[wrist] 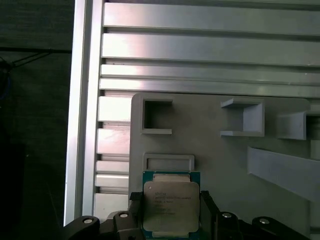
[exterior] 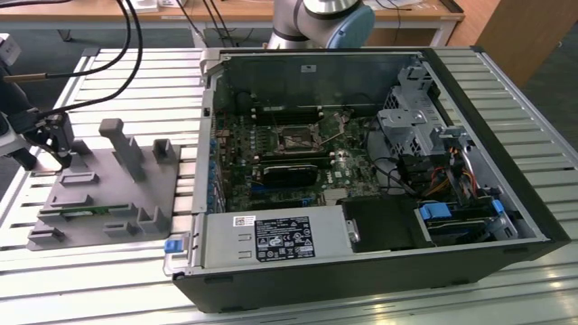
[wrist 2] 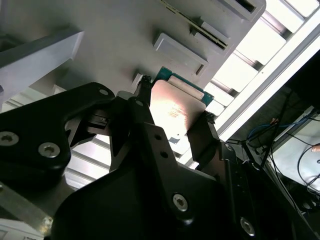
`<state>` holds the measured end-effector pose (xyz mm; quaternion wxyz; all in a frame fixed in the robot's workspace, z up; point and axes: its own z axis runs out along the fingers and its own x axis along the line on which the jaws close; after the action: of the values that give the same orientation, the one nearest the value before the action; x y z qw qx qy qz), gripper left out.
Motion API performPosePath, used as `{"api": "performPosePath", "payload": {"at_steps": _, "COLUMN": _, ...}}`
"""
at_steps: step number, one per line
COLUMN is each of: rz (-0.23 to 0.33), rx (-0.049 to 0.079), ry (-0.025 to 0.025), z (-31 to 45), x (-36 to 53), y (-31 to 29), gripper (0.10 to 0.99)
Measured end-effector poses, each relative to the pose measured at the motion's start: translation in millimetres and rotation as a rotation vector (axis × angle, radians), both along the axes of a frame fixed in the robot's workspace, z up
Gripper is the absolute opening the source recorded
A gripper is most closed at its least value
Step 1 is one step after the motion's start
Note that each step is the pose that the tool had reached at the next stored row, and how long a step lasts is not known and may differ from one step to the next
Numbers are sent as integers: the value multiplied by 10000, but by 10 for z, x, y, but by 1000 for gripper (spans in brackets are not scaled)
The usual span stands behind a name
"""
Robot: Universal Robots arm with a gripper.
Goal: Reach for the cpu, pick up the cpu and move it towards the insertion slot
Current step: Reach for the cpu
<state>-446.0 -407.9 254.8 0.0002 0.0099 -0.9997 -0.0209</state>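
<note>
The gripper (wrist: 169, 200) is closed around the cpu (wrist: 171, 209): in both wrist views its two black fingers (wrist: 136, 207) press against opposite edges of the silvery chip, which sits squarely between them. Just beneath the hand is the grey parts fixture (wrist: 210, 160); whether the chip has lifted clear of it cannot be told. In the exterior view the gripper (exterior: 56, 145) hangs low over the fixture's far corner on the slatted table (exterior: 135, 88). The insertion slot (exterior: 296, 140) lies well away from the hand, inside the open computer case (exterior: 361, 271).
</note>
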Motion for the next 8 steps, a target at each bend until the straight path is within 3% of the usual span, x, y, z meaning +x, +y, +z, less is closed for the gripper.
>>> {"api": "performPosePath", "payload": {"at_steps": 8, "rz": 0, "rx": -4, "ry": 1, "z": 72, "x": 0, "y": 3, "gripper": 541}}
